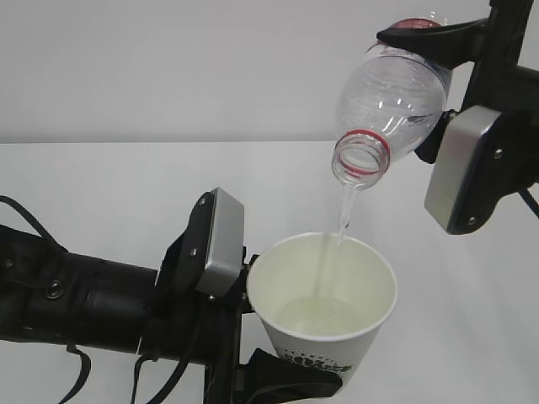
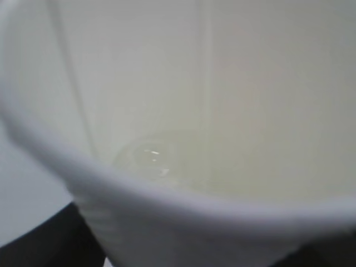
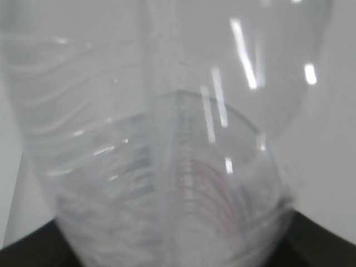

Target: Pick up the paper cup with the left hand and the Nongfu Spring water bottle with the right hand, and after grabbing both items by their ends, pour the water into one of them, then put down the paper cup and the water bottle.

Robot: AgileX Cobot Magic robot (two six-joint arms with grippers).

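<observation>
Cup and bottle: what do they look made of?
The paper cup: looks like paper, matte white wall, cream inside, rolled rim, printed dark logo. A lining can't be told.
The Nongfu Spring water bottle: looks like thin clear plastic, glossy; see-through ribbed wall with bright glints, red neck ring.

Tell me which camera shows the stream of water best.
The exterior view: the water falls as a thin stream from the bottle into the paper cup. The left wrist view shows only the pool; the right wrist view shows only the blurred bottle.
</observation>
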